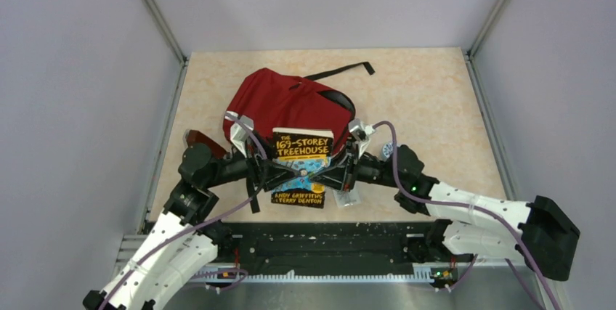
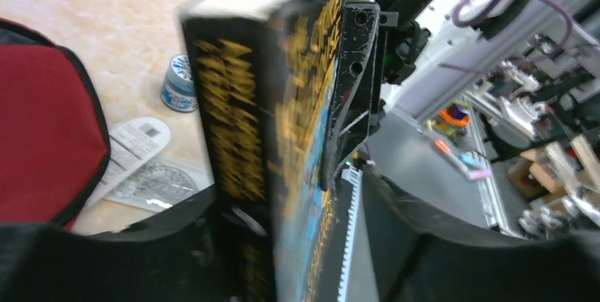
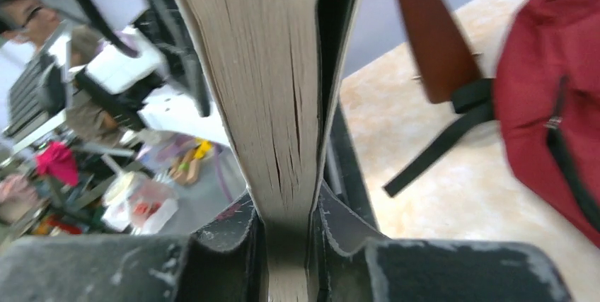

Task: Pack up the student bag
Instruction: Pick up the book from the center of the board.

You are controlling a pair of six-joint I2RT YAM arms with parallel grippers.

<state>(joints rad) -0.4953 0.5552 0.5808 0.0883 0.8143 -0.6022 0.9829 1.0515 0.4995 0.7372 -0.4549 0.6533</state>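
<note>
The large red fabric backpack [image 1: 283,103] lies in the middle of the beige marbled surface [image 1: 436,92], with free room behind it and to its right. A black paperback book [image 1: 301,152] is held in front of the backpack. The right tool [image 3: 286,224] is clamped on the book's page edge. The left tool [image 1: 278,173] stands around the spine side, and it does not grip.

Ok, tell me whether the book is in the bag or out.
Out. The book stands in front of the student bag, not inside it, its page edge clamped in the right tool.
</note>
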